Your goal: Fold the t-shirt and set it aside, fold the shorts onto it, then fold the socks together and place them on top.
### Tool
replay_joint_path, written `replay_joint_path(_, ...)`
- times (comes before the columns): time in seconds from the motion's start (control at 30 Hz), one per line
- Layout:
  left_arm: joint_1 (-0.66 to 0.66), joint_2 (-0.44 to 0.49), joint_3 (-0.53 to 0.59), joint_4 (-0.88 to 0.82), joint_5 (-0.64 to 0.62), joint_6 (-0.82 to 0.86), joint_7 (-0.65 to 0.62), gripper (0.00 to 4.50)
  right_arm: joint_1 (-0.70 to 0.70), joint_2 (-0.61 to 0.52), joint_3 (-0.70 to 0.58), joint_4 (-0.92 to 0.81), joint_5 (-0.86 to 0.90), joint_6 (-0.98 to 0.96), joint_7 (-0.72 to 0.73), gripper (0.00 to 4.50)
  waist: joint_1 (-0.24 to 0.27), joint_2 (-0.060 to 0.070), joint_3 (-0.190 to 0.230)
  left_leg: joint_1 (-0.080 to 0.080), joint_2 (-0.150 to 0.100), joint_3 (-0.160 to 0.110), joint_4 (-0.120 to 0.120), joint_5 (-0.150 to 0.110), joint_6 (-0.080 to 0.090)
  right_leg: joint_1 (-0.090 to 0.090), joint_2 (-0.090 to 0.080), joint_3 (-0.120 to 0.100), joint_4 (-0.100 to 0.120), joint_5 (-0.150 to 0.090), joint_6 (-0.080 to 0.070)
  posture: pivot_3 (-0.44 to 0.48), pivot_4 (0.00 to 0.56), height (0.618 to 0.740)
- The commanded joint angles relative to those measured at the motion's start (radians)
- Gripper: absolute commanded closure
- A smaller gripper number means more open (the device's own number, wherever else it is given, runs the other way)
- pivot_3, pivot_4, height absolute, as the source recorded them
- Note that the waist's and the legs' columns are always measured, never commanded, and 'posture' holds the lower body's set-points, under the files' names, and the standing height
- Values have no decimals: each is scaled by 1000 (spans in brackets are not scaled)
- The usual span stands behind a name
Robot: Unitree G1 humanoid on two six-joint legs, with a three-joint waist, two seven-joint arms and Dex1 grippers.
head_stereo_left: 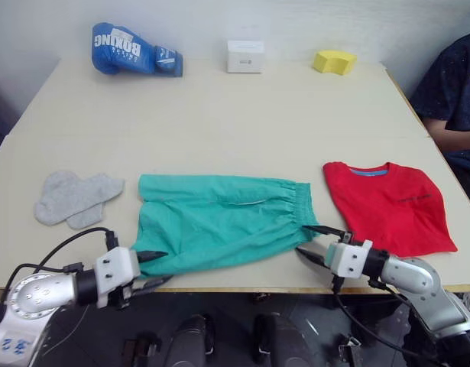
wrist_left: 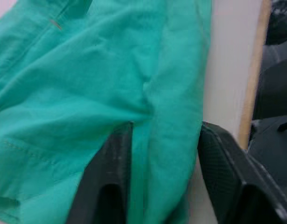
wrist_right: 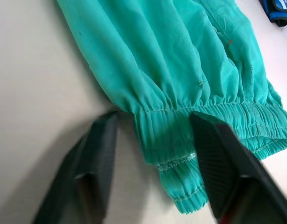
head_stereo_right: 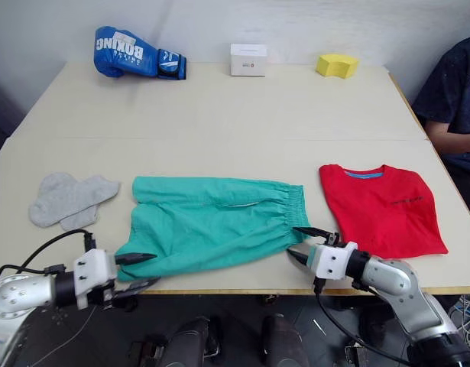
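The teal shorts lie spread flat in the middle of the table, waistband toward the right. At their near-left corner my left gripper is open, its fingers straddling the hem, with cloth lying between them. My right gripper is open at the near end of the gathered waistband, one finger on each side of it. The red t-shirt lies folded to the right of the shorts. To their left the grey socks lie overlapping each other.
Along the table's far edge sit a blue boxing glove, a white box and a yellow block. A person in a dark shirt sits at the right side. Both grippers are at the table's front edge.
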Motion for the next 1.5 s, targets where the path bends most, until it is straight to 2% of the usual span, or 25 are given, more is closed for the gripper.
replay_joint_path(0.03,94,54,188,-80,-207,139,-112,1993,72,-57,-54,-185,291,180,126,1035,0,0,0,0,0,0,0,0,0,0,0,0,0,0,0,0,150,740)
replay_joint_path(0.07,116,69,232,-91,-261,185,-136,1993,106,-89,-68,-257,418,292,167,1035,0,0,0,0,1,-1,0,-1,0,1,1,0,-1,0,-1,0,150,740)
replay_joint_path(0.1,119,80,257,-94,-294,212,-154,2184,122,-112,-80,-309,500,371,194,1157,1,1,0,0,1,-1,0,-1,1,1,1,0,-1,-1,-1,0,150,740)
replay_joint_path(0.2,11,86,203,-74,-311,240,-130,2876,71,-118,-79,-371,586,504,205,2017,1,1,0,8,3,-4,-1,-3,2,11,2,-2,-5,-1,-2,0,150,740)
replay_joint_path(0.27,-129,45,87,-34,-250,237,-67,3502,-35,-41,-22,-356,528,538,155,2710,4,3,-1,12,5,-4,-3,-3,2,17,4,-3,-12,-3,-6,0,150,740)
replay_joint_path(0.33,-245,-8,-20,19,-175,203,-30,4207,-135,54,61,-310,410,538,107,3464,3,4,-5,15,6,-2,-11,-3,1,21,4,-3,-23,-6,-20,0,150,740)
replay_joint_path(0.37,-289,-40,-58,48,-145,188,-9,4480,-173,100,104,-277,338,526,83,3773,2,5,-7,15,5,0,-17,-2,-1,20,4,-3,-28,-3,-20,0,150,740)
replay_joint_path(0.43,-383,-127,-136,126,-65,159,76,4500,-240,209,175,-204,221,514,11,4472,2,5,-8,14,5,2,-17,0,-2,17,4,-3,-25,6,-4,0,150,740)
replay_joint_path(0.47,-420,-170,-172,158,-29,151,117,4500,-268,269,206,-166,162,508,-41,4472,2,4,-9,13,5,3,-18,2,-8,16,4,-3,-25,5,-4,0,150,740)
replay_joint_path(0.57,-474,-256,-269,232,116,62,201,4500,-299,380,273,-69,23,478,-131,4472,3,3,-10,1,4,4,-14,8,-4,3,5,-4,-13,2,-3,0,150,740)
replay_joint_path(0.73,-474,-328,-324,326,309,48,404,4500,-273,459,261,36,-90,399,-250,4472,0,1,-11,-2,3,8,-10,8,-1,-2,4,-5,-9,1,-1,0,150,740)
replay_joint_path(0.8,-459,-350,-316,332,332,85,461,4500,-245,458,229,39,-97,385,-275,4472,0,-1,-12,0,3,7,-10,7,0,-1,3,-5,-10,2,0,0,150,740)
replay_joint_path(1.0,-350,-402,-281,318,260,244,495,4500,-135,417,39,125,-61,347,-370,4472,1,2,-31,19,5,4,-18,1,0,18,2,-5,-18,6,-3,0,150,740)
replay_joint_path(1.1,-328,-394,-272,325,264,203,493,4500,-116,411,-18,144,-13,316,-347,4472,1,7,-41,28,6,4,-21,-1,-3,26,3,-5,-22,4,-5,0,150,740)
replay_joint_path(1.2,-350,-409,-245,324,213,71,441,4500,-123,431,-65,91,82,335,-307,4472,-1,10,-43,31,6,5,-25,-1,-4,28,4,-5,-24,2,-6,0,150,740)
replay_joint_path(1.27,-368,-422,-226,311,166,12,409,4500,-137,441,-83,45,134,357,-289,4472,0,11,-42,30,6,5,-26,-1,-4,27,4,-5,-23,2,-6,0,150,740)
replay_joint_path(1.33,-443,-465,-178,270,37,76,409,4500,-192,446,-85,-34,173,422,-280,4472,0,12,-39,29,7,5,-25,-1,-4,25,4,-5,-23,2,-6,0,150,740)
replay_joint_path(1.37,-481,-467,-176,260,13,95,396,4500,-223,451,-77,-68,189,457,-275,4472,0,12,-36,28,7,5,-25,-1,-4,25,4,-5,-23,2,-6,0,150,740)
replay_joint_path(1.5,-634,-446,-228,314,45,156,376,4500,-334,491,0,-88,163,570,-275,4472,0,11,-34,23,7,4,-21,0,-4,21,4,-6,-20,3,-5,0,150,740)
